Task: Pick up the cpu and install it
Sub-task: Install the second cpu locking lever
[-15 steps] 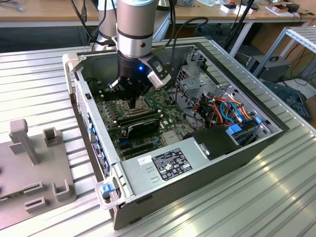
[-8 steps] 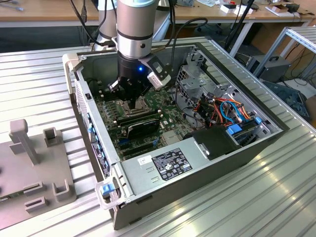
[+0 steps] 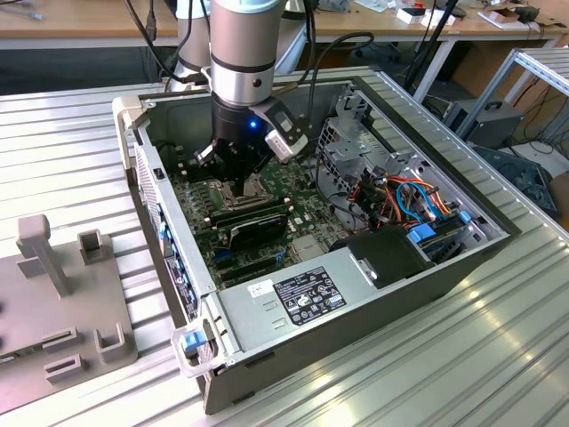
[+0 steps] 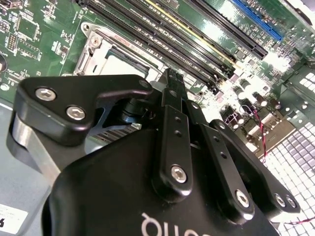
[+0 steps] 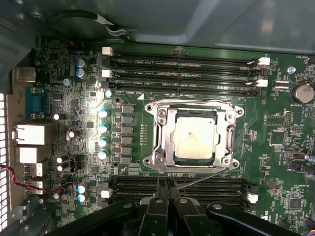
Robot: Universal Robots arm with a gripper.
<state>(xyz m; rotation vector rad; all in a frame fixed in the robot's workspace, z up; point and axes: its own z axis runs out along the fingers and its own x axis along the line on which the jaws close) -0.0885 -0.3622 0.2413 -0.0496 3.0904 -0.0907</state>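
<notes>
A: Black fingers [image 5: 160,194] pressed together, nothing held?
B: Yep. The gripper [image 3: 245,182] is low over the board, upper centre of exterior frame.
A: cpu?
B: cpu [image 5: 195,139] lies flat inside socket frame [image 5: 162,115], just past tips. I'd keep moves vertical, clear of frame.
A: Text?
B: PSU label [image 3: 307,295], print too small to tell.

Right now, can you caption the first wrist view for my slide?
The chip sits inside the metal socket frame on the green board, with the closed gripper poised beside the frame.

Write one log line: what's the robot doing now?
gripper: shut, empty | cpu: seated in socket frame | gripper just beside socket, over motherboard
</notes>
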